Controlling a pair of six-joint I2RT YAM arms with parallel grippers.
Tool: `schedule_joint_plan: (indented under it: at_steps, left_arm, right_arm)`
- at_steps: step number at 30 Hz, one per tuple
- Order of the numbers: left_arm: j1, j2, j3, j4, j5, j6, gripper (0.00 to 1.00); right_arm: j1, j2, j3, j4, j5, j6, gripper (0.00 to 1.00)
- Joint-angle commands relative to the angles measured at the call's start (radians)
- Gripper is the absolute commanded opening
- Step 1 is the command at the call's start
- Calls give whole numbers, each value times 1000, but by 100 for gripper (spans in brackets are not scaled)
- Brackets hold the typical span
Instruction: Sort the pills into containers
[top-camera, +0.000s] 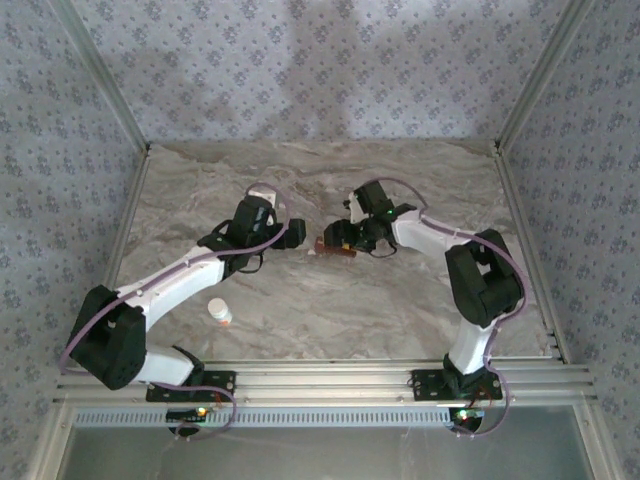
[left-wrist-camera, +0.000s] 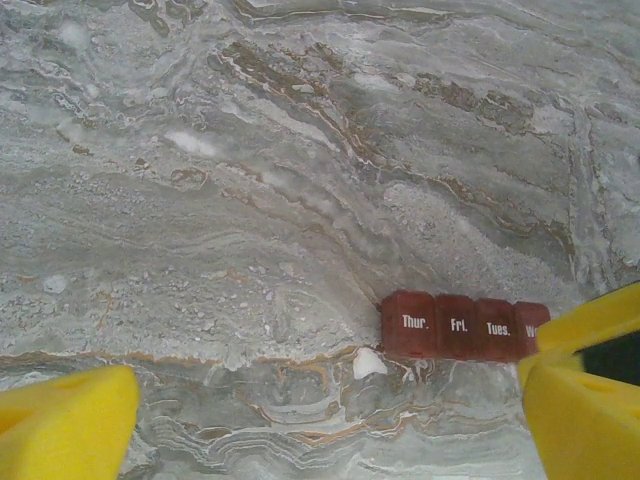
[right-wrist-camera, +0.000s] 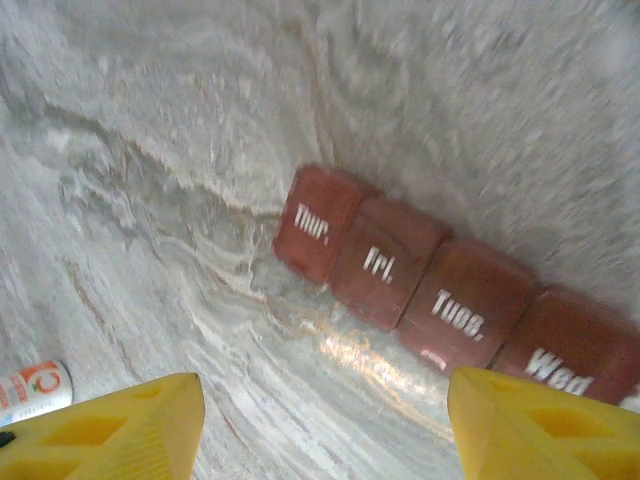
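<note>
Containers (right-wrist-camera: 450, 290): one four-compartment strip, one pill (left-wrist-camera: 368, 362), one bottle (top-camera: 220, 313).
Left end effector (left-wrist-camera: 330, 400) and right end effector (right-wrist-camera: 325, 400) both gape open.

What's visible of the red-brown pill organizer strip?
The containers form one dark red-brown strip, plastic-looking, of four square compartments in a row, lettered in white: Thur., Fri., Tues., Wed. The lids appear shut. It lies flat on the marble table, with nothing clearly touching it. A small white piece, maybe a pill, sits just off its Thur. end.
</note>
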Motion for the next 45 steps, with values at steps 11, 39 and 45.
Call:
schedule_joint_plan:
  at_steps: [11,39,45]
  left_arm:
    - [-7,-25,3,-4,5,-28,98]
    - [-7,-19,-18,53,-31,-138,98]
    - [-7,-38,-11,16,-95,-162,98]
  right_arm:
    - [-60,193,196,-100,93,-92,68]
    - [154,-28,-126,2,167,-47,66]
    - [214,-119,-143,-45,450,-83,73]
